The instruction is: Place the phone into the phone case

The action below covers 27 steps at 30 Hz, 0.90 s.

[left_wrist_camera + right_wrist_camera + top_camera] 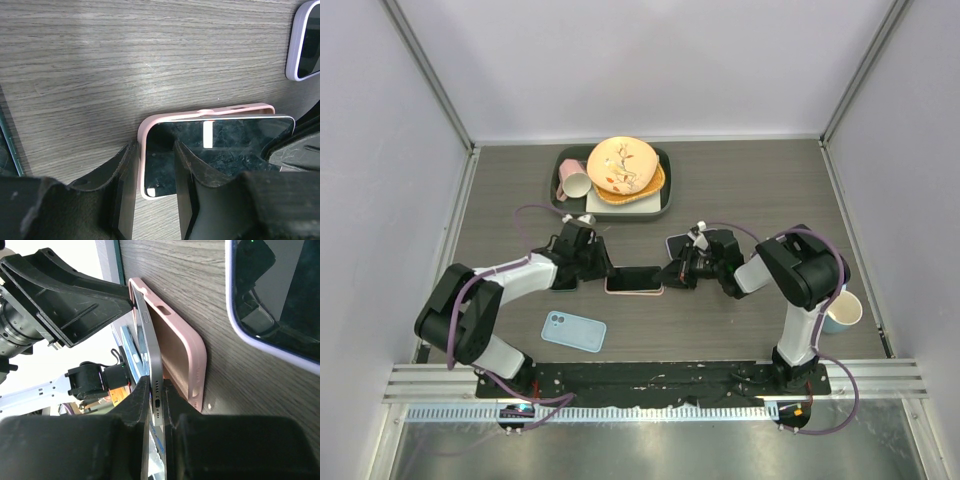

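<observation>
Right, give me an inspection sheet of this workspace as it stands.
Surface: wood-grain table, no spills seen.
Job's things: phone part-way into pink case, one end seated, the other tilted out.
Clutter: tray with plates and pink cup; blue case; lilac-cased phone; cup at the right edge.
Grippers: left gripper, jaws partly open astride the pink case's end; right gripper, jaws shut on the phone's end.
Cables: purple cables loop along both arms, clear of the case.
Surroundings: white walls, metal frame; nothing else seen.
</observation>
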Available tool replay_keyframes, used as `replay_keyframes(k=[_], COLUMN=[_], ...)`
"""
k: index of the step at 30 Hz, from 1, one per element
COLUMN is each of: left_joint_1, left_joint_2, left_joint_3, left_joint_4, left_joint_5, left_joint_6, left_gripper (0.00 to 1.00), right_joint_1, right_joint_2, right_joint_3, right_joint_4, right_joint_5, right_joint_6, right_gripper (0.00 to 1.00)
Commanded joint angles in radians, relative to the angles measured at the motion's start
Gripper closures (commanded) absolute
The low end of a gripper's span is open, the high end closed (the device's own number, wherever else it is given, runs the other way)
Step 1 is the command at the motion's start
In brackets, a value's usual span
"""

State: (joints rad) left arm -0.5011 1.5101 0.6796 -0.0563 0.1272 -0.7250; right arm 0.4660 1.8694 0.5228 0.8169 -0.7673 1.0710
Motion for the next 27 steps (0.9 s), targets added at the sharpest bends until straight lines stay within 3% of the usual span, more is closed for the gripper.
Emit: replay_keyframes(k=[1,7,16,27], left_joint_1=[-0.03,-0.048,-0.059,-0.066], left_joint_2=[0.036,0.013,-0.131,-0.28], left_joint_3=[-0.012,0.04,0.141,0.153], left_joint_4=[0.144,0.059,-0.25,-0.235], left_joint_5=[0.163,0.121,-0.169,-0.084], left_joint_6=[-0.045,0.015,0.142,0.139], left_gripper=[0.64,0.62,0.52,0.51], right_joint_1=[0.057,0.065,0.065,0.071], right_joint_2=[0.065,0.063,0.027,0.019], right_joint_3=[0.025,0.055,0.114,0.128], right_joint_4=[-0.085,-0.231,-0.522,-0.575], right_joint_5=[0.109,0.151,0.256,0.289], right_joint_6=[-0.029,-0.12,-0.284,-0.316], right_gripper=[0.99,0.99,0.99,0.99])
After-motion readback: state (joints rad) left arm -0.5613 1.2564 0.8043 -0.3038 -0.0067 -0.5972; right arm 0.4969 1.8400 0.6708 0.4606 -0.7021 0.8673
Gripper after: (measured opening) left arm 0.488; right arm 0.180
